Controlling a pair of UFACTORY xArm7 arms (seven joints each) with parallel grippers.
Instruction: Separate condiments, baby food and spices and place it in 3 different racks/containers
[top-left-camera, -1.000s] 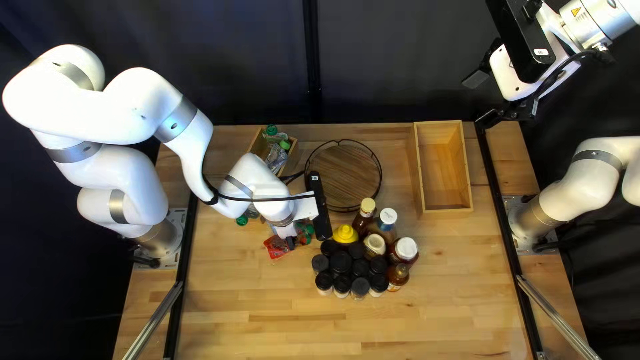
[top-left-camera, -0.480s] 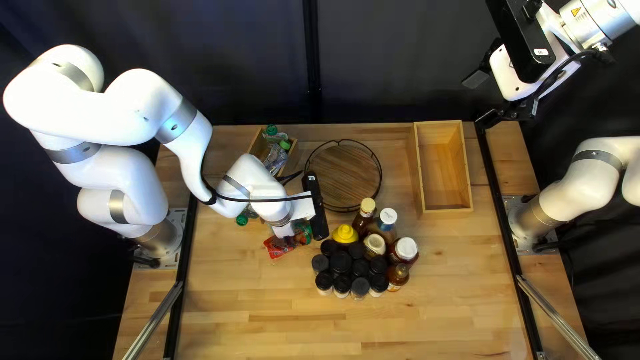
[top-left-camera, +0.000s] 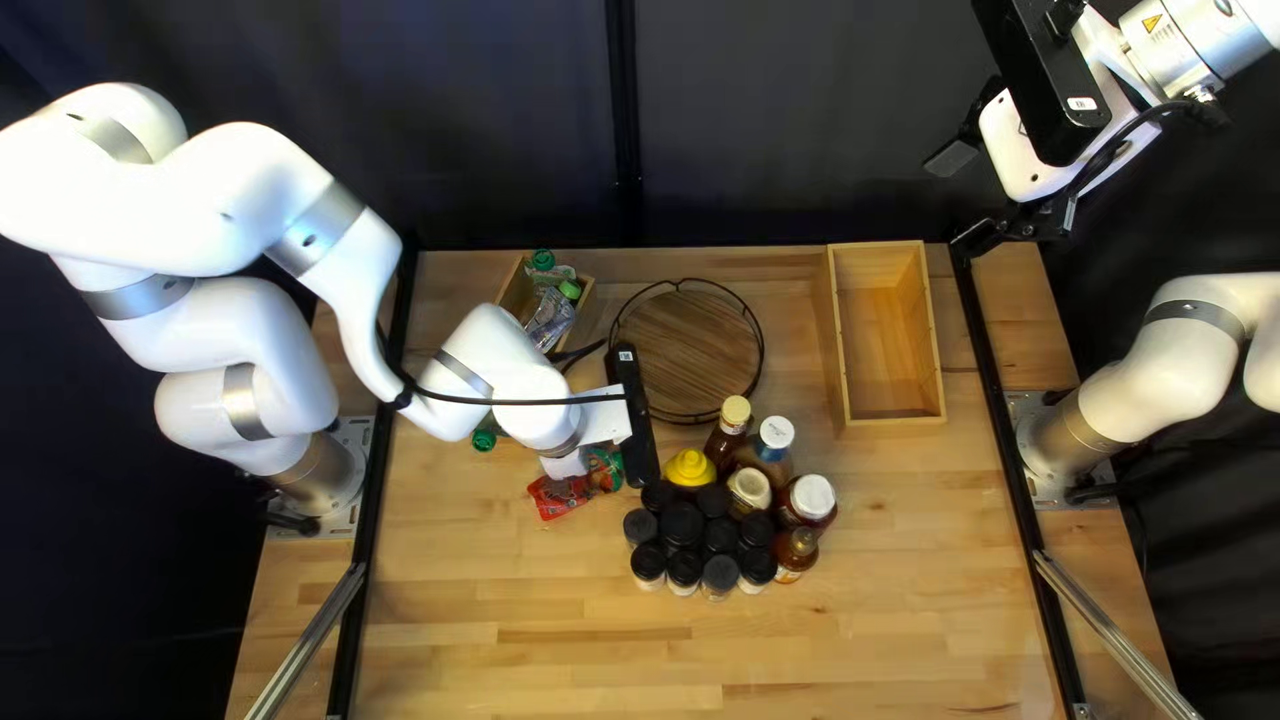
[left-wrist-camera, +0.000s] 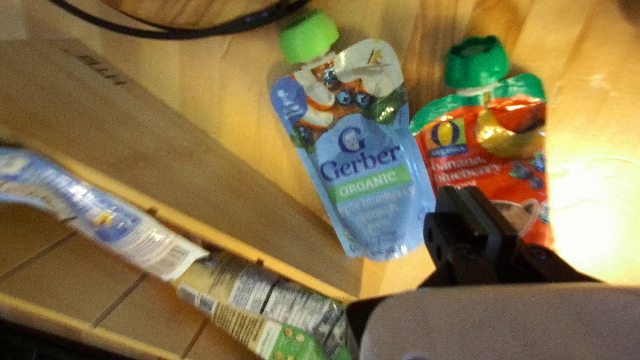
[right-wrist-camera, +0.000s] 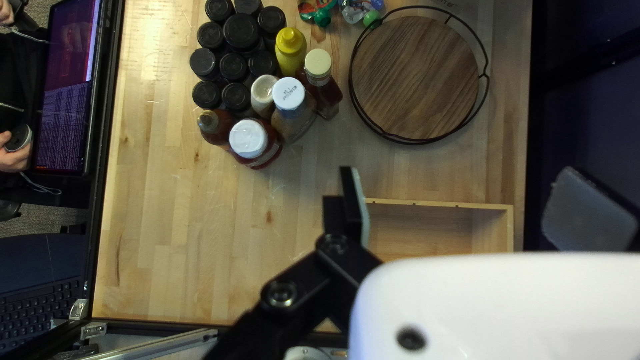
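Ahead of the left gripper, its fingers pressed together with nothing seen between them, a red pouch lies partly beneath the tips; a blue pouch rests just beside it. The left arm has shifted slightly upward while the goods stay put, a move that likely lines it up for the baby food (neither pouch is gripped). To the fingers' side stands a wooden crate, at least two more packs showing inside.

Elsewhere, the right gripper has its fingers spread wide, gripping nothing. Near them sits a pale open box, and farther ahead a round rack, making three containers in all.

Well apart from the right fingers cluster ten dark-lidded jars, apparently spices, and six likely condiments: one yellow bottle and five other bottles and jars. All sixteen still await sorting.
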